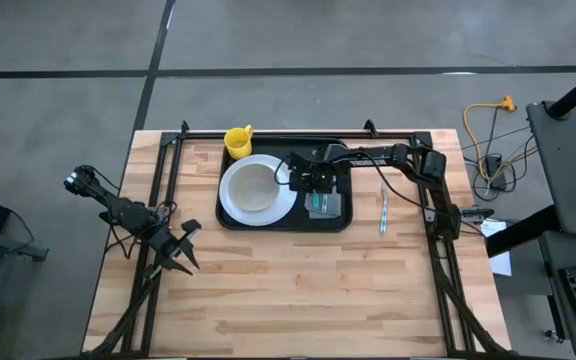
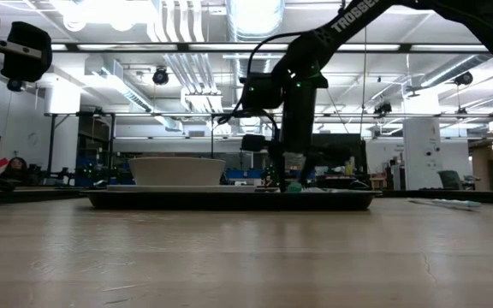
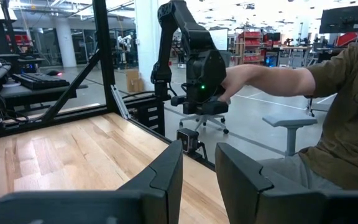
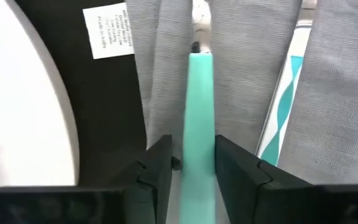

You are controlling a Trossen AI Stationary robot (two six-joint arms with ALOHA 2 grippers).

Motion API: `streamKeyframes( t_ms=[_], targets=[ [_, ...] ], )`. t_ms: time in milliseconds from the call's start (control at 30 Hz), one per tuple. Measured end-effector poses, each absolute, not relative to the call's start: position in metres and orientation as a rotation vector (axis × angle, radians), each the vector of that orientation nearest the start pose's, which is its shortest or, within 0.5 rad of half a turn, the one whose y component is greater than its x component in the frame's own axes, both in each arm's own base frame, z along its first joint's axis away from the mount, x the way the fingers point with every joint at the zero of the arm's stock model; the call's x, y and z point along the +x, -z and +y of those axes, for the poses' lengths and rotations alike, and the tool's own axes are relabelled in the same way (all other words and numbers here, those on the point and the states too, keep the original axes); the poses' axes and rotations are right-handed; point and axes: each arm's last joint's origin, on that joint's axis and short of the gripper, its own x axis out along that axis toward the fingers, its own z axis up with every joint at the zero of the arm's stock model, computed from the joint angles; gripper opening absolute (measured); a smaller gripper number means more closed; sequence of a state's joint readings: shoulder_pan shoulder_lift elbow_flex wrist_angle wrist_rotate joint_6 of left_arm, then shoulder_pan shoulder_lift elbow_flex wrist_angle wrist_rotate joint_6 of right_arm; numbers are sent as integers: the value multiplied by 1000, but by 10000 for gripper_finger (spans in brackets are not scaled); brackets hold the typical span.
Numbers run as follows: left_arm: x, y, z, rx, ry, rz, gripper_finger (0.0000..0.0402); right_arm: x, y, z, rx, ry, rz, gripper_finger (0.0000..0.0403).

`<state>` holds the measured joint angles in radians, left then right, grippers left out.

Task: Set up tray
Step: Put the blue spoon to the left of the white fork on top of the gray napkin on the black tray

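Centrally, flat black tray [image 1: 230,217], rounded corners, right jaws [image 1: 319,191] part open around teal utensil handle [image 4: 199,124], left jaws [image 1: 182,254] apart.

"TROSSEN" on right arm [image 2: 362,15]

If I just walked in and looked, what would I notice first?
Probably the large flat black tray at the table's far middle, carrying a round white plate with a bowl and a grey cloth napkin. The right claw is down over the napkin, part open around a mint-green utensil handle. The left claw waits open, off the tray.
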<state>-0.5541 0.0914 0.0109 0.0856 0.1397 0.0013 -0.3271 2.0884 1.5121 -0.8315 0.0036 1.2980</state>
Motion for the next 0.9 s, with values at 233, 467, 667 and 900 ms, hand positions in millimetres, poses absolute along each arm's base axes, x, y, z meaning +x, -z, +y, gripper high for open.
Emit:
streamKeyframes(
  t_ms=[233,467,667,900],
  targets=[
    [85,-168,-57,0,694,-5,77,386,-159,-130,1279,1146,1021,91],
    [85,-168,-57,0,694,-6,77,383,-159,-127,1278,1177,1058,96],
    [85,-168,-57,0,694,-6,77,381,-159,-122,1291,1224,1061,76],
    [85,-168,-57,0,694,-5,77,384,-159,-118,1285,1242,1021,84]
  ],
)
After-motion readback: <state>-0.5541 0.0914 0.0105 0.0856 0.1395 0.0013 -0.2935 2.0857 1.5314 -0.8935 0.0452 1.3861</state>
